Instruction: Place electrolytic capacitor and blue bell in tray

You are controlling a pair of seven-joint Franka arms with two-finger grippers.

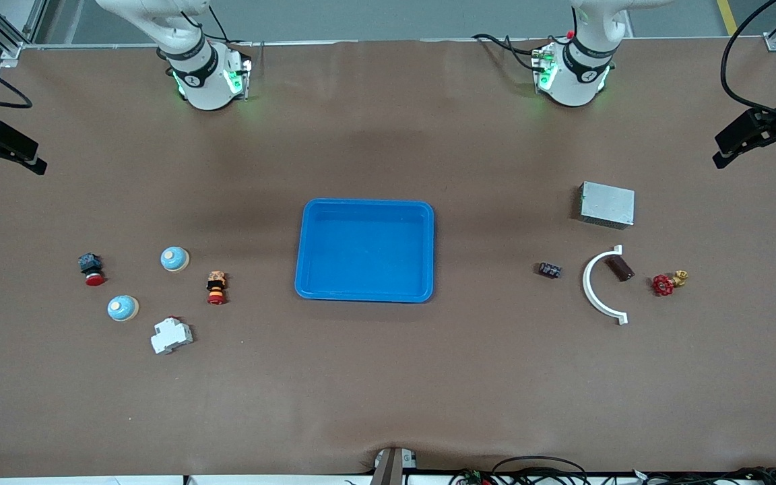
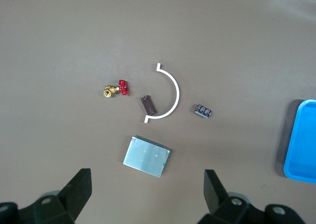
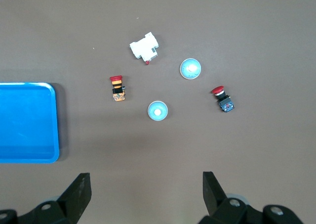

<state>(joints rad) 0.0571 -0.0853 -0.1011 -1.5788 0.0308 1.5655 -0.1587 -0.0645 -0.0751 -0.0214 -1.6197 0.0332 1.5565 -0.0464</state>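
Tray of bright blue plastic sits empty at the middle of the table in the front view. Toward the right arm's end lie two blue bells, one farther from the camera and one nearer, with a red-capped push button, an orange-and-red switch and a white breaker around them. Toward the left arm's end lie the small dark electrolytic capacitor, a white curved bracket, a brown cylinder inside its arc, a red-handled valve and a grey metal box. The arm bases show here; both grippers appear at the sides of this view.

From the left wrist view, the left gripper hangs high over that end of the table with its fingers spread wide and nothing between them. Below it lie the box, the bracket, the cylinder, the valve and the capacitor, with a corner of the tray at the edge.

From the right wrist view, the right gripper likewise hangs high, fully spread and empty, over the two bells, the button, the switch, the breaker and the tray's end.

Neither item has been picked up yet, so the task appears to be at its very start. The next move probably calls for each arm to descend and centre its fingers over its own small target, the capacitor lying just beside the bracket needing particular care.
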